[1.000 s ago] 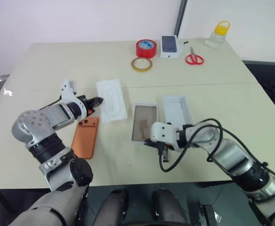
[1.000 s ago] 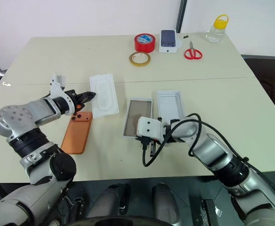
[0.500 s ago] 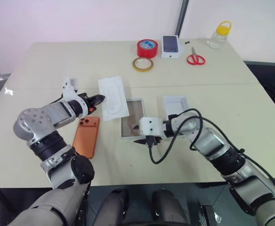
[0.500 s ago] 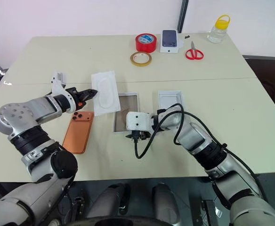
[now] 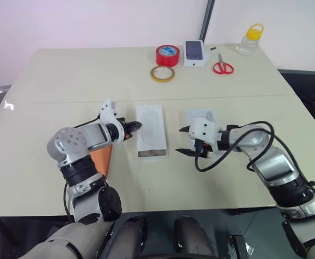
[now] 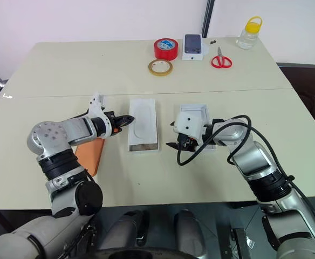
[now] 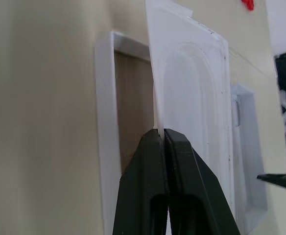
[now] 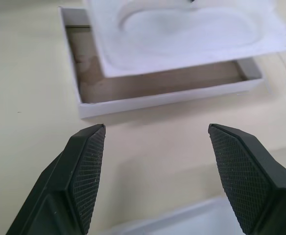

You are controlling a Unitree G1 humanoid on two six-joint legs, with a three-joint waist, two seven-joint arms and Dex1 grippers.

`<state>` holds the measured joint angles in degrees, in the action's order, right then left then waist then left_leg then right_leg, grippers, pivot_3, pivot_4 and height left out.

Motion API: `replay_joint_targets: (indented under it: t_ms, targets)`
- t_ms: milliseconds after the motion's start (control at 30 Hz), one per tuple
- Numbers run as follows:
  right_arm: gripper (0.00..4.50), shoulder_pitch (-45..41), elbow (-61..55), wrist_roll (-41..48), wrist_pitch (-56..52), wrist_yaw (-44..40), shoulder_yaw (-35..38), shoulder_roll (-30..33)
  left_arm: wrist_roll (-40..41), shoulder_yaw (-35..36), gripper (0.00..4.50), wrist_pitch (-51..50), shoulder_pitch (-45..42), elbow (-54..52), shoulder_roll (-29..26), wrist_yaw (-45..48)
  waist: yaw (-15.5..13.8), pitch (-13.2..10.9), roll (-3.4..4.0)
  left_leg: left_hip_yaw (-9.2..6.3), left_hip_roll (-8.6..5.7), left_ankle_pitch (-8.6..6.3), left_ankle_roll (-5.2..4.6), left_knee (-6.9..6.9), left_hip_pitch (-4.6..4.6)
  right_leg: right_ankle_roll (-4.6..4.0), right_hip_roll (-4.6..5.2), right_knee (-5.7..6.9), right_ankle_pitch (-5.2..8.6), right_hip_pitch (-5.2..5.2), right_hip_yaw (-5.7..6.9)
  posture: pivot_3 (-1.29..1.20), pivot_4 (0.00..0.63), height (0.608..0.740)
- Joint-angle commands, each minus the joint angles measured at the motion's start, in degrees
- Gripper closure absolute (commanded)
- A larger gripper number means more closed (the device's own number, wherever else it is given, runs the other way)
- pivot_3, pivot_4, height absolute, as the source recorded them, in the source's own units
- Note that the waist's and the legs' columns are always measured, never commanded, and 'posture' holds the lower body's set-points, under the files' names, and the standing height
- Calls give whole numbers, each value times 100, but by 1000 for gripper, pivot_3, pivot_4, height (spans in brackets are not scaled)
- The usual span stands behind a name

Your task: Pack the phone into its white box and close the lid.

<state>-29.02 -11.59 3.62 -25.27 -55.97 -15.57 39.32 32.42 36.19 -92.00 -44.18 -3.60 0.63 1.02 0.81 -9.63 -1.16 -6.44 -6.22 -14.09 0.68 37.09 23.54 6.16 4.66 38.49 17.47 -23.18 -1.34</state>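
A cream surface point(image 5: 49, 81) carries the packing job, and the white box point(image 5: 151, 153), a shallow tray with a brownish floor, sits near its middle and serves as the landmark here. The left gripper point(image 5: 137, 126) arrives from the box's left side with its two black fingers pressed fully together on the edge of a flat white insert point(image 5: 151, 125) with an oval recess. It holds the insert over the box so that it covers most of the tray, leaving a strip of brown floor showing at the near end. In the left wrist view the insert sits tilted above the tray floor, apparently being lowered in as a liner before the phone goes in. The phone point(image 5: 101, 157), copper-orange, lies flat on the surface to the left of the box, partly hidden under the left arm and not yet packed. The right gripper point(image 5: 186, 141) hovers just to the right of the box with its fingers spread wide and nothing between them, likely keeping out of the insert's way. The lid point(image 5: 200, 116), an all-white tray, rests open side up on the box's right, behind the right gripper, within reach for the closing step.
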Motion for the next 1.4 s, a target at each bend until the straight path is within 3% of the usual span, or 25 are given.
replay_joint_targets:
  t_ms: [33,100,133,400,433,533,700,867,1000,1233,1400]
  targets:
    - [998,-36,-198,48,28,70,150,-23,15,-118,4500,-50,68,-252,-7,-2,-1,0,0,0,0,0,0,0,0,0,0,0,0,0,0,0,150,740]
    - [998,-46,-169,39,50,82,134,-41,72,-165,4500,-50,125,-301,-4,10,-12,0,0,0,0,0,0,1,0,0,0,0,0,0,0,0,150,740]
    - [942,-53,-148,31,67,89,121,-54,101,-192,3844,-50,153,-328,-4,14,-17,0,0,0,0,0,0,1,0,0,0,0,0,0,0,0,150,740]
    - [942,-203,5,31,54,137,85,-249,460,-104,69,-50,238,-533,-21,-14,-7,0,0,0,0,0,0,1,-1,0,0,0,0,2,0,0,150,740]
    - [942,-255,59,26,12,192,94,-320,536,-32,69,-50,221,-569,-34,4,-8,0,0,0,0,0,0,1,0,0,0,0,0,2,0,0,150,740]
    - [1799,-466,243,78,-229,441,167,-649,869,190,0,-50,132,-708,-94,111,5,0,0,0,0,0,1,1,-1,0,0,0,0,1,0,0,150,740]
    - [4470,-704,578,-69,-453,731,161,-833,1144,261,0,-50,47,-768,-153,75,-22,0,0,0,-2,1,2,3,0,0,2,-1,0,2,0,0,150,740]
    - [4470,-937,625,-143,-648,996,-78,-1238,1248,188,0,13,78,-886,-517,272,22,0,0,0,-2,1,2,1,0,0,1,0,0,-2,0,0,150,740]
    - [4470,-1201,922,-347,-951,1333,-403,-1835,846,-851,0,1042,831,-1053,-1765,1043,187,3,5,4,5,7,13,-11,-2,-2,-6,28,0,-22,-9,0,150,740]
    - [4470,-1663,1877,-602,-1124,1728,-644,-2519,126,-2016,0,3189,2233,-1184,-3651,2841,135,2,6,3,-1,10,18,-9,-3,-4,-1,35,1,-26,-13,0,150,740]
    - [4470,-1977,2584,-721,-1054,1878,-706,-2826,-257,-2409,0,4235,3028,-1363,-4391,3611,135,1,8,1,0,10,18,-16,-3,-6,0,25,1,-25,-12,0,150,740]
